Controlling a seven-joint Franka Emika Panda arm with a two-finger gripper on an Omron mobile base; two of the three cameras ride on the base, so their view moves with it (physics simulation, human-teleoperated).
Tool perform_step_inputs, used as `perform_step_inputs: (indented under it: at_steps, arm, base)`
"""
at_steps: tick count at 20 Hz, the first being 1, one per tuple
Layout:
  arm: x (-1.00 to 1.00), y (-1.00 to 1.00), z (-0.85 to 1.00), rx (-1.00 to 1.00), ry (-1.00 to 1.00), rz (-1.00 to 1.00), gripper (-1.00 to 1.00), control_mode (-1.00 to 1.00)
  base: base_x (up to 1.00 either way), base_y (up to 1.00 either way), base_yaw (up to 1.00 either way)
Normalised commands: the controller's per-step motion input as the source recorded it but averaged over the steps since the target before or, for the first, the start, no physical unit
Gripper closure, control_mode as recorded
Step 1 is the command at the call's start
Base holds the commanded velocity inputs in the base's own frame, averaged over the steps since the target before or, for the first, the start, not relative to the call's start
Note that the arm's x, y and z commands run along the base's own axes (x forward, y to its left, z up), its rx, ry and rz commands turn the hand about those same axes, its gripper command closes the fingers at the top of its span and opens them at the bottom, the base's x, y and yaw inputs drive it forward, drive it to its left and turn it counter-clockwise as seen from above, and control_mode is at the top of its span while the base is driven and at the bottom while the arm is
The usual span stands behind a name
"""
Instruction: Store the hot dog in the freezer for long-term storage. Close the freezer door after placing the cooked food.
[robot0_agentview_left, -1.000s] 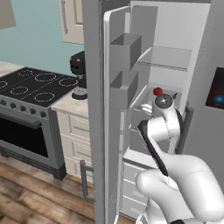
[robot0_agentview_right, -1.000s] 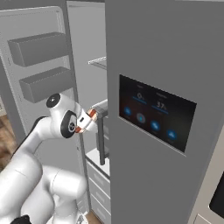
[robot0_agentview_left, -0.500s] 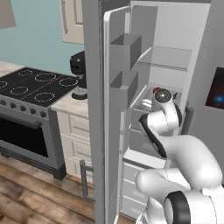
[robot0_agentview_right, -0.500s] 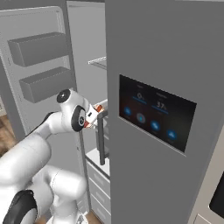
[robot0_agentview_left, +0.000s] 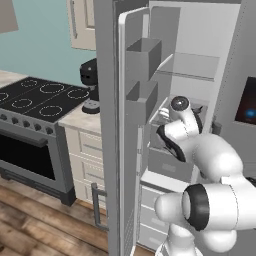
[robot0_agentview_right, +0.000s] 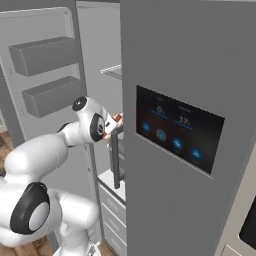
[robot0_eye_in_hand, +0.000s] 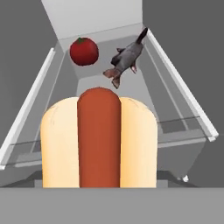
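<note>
The hot dog (robot0_eye_in_hand: 99, 141), a tan bun with a red-orange sausage, sits large in the lower middle of the hand view and hides the fingertips. It hangs just above the front of a freezer shelf (robot0_eye_in_hand: 183, 113). In the right base view my gripper (robot0_agentview_right: 115, 124) is shut on the hot dog (robot0_agentview_right: 118, 118) and reaches into the freezer (robot0_agentview_left: 195, 35) past the edge of the other door. The freezer door (robot0_agentview_left: 107, 125) stands wide open to the left, its box-shaped bins (robot0_agentview_left: 144, 55) facing the arm.
On the shelf behind the hot dog lie a red tomato (robot0_eye_in_hand: 84, 51) and a grey fish (robot0_eye_in_hand: 127, 57). The closed door with a dark touchscreen (robot0_agentview_right: 177, 132) and its bar handle (robot0_agentview_right: 116, 160) are right of the arm. A black coffee machine (robot0_agentview_left: 90, 75) and stove (robot0_agentview_left: 35, 95) stand left.
The arm has stretched forward and raised its elbow, carrying the hot dog deeper into the freezer. The door has not moved.
</note>
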Motion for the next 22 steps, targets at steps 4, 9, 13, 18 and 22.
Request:
perform_step_inputs:
  at_steps: [4, 9, 13, 18, 22]
  arm:
    - [0.43, -0.23, 0.0, 0.0, 0.0, 0.0, 1.0, -1.0]
    - [0.37, -0.13, 0.0, 0.01, 0.0, 0.0, 1.0, -1.0]
    - [0.44, -0.04, 0.0, 0.02, 0.0, 0.0, 1.0, -1.0]
    - [0.52, -0.21, -0.11, 0.01, 0.07, 0.0, 1.0, -1.0]
    - [0.52, -0.11, -0.19, 0.0, 0.09, 0.0, 1.0, -1.0]
  base:
    - [0.0, 0.0, 0.0]
    - [0.0, 0.0, 0.0]
    - [0.0, 0.0, 0.0]
    - [0.0, 0.0, 0.0]
    - [0.0, 0.0, 0.0]
